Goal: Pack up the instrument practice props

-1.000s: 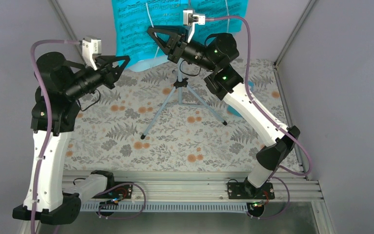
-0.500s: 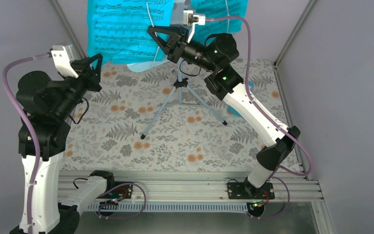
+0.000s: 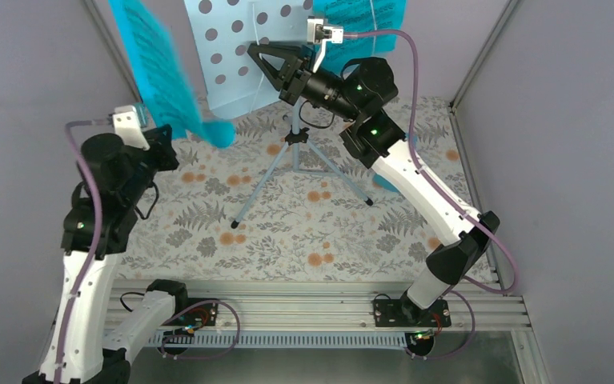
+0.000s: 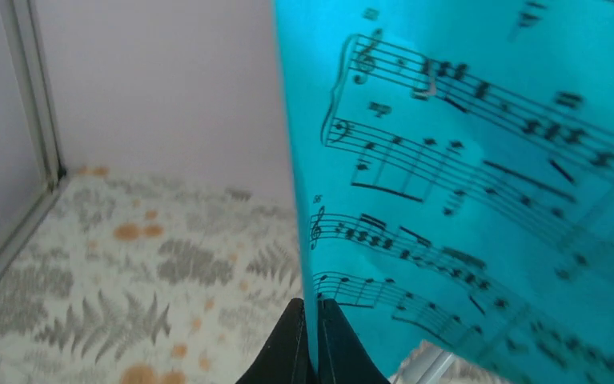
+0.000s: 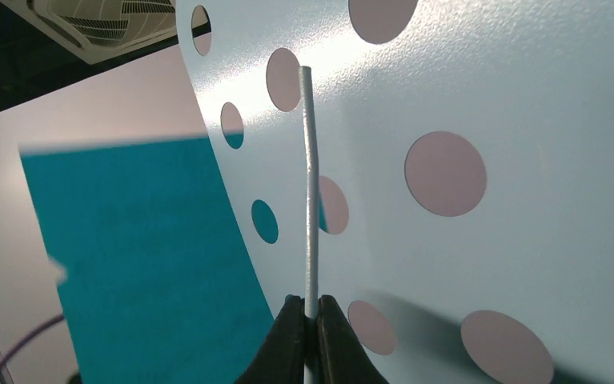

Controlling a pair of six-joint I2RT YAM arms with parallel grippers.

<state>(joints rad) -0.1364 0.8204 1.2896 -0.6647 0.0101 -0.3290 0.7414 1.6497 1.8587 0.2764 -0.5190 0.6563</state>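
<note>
The pale blue music stand's perforated desk (image 3: 231,48) stands at the back on thin tripod legs (image 3: 287,172). My left gripper (image 3: 174,136) is shut on the lower edge of a turquoise sheet-music page (image 3: 159,72), held up to the left of the desk. In the left wrist view the fingers (image 4: 311,312) pinch that page (image 4: 463,200). My right gripper (image 3: 259,60) is shut on the desk's thin grey wire (image 5: 310,184), and the right wrist view shows this grip (image 5: 311,308) in front of the desk (image 5: 487,240). A second turquoise page (image 3: 359,12) is at the desk's right. The metronome is mostly hidden.
A floral cloth (image 3: 287,232) covers the table. Grey walls with metal corner posts (image 3: 479,56) close in the left, back and right. A small blue bit (image 3: 382,182) peeks out beside the right arm. The metal rail (image 3: 311,308) runs along the near edge.
My left arm has drawn the turquoise page off the desk to the left and turned it edge-on. The desk's perforated face now shows. The right gripper has stayed on the wire.
</note>
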